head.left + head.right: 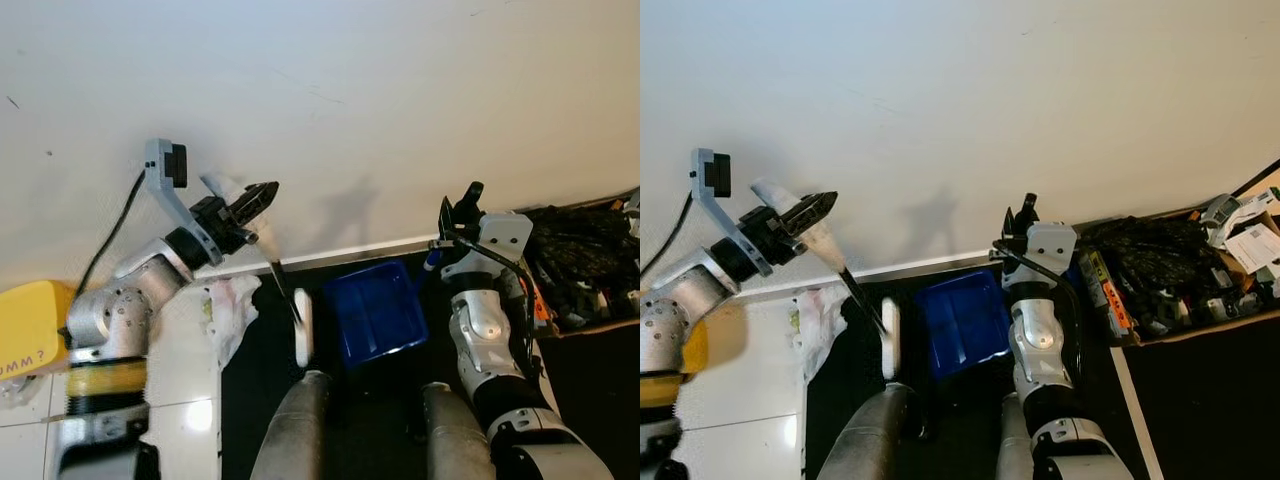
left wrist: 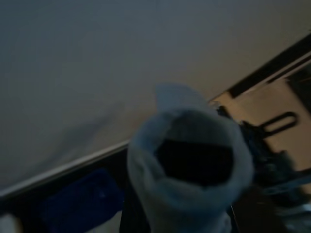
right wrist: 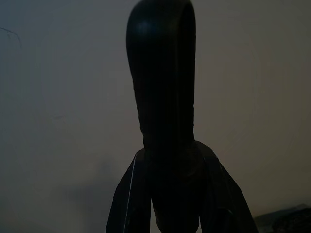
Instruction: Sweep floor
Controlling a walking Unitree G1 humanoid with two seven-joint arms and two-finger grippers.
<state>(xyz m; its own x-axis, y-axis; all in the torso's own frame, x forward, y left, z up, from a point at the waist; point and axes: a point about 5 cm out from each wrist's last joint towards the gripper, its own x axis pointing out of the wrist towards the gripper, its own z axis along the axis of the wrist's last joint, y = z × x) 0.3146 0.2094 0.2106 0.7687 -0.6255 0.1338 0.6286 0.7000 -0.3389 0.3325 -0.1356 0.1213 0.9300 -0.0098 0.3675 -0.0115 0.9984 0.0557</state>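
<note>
The left tool (image 1: 262, 196) is raised in front of the white wall (image 1: 350, 110), its two black fingers closed around the pale handle of a brush (image 1: 228, 192). From the grip, the brush's thin dark shaft (image 1: 283, 283) slants down to a white head (image 1: 303, 327) that sits low over the dark floor (image 1: 590, 380), just beside a blue dustpan (image 1: 376, 310). The dustpan lies on the dark floor against the white skirting (image 1: 330, 253) at the foot of the wall.

The right tool (image 1: 462, 212) is lifted upright near the wall, above the dustpan's far corner. In the right wrist view a dark looped handle (image 3: 163, 97) stands between its fingers (image 3: 223, 194), which are closed on it; what this handle belongs to cannot be told from the pictures.

The left wrist view shows the open, hollow end of the brush handle (image 2: 192, 160) close to the lens, blurred, with the dustpan (image 2: 80, 206) below it.

A crumpled white bag (image 1: 232, 305) lies on the white tiles (image 1: 185, 370) at the edge of the dark floor. A yellow object (image 1: 30, 328) sits at the robot's far left. The right eye view shows, more fully than the left, a cardboard box (image 1: 1185, 275) of dark clutter and papers at the right.
</note>
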